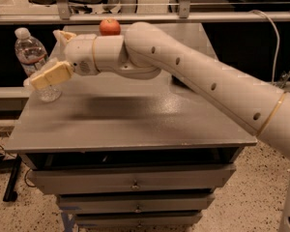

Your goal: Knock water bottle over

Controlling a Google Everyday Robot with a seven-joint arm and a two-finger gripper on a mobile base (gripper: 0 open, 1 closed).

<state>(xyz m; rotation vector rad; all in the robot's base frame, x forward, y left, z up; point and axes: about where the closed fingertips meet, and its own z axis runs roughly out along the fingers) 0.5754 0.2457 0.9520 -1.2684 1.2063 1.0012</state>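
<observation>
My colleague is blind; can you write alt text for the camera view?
The robot arm's open gripper meets an upright water bottle at the grey table's left edge, one finger crossing its front. An apple sits at the far edge.
</observation>
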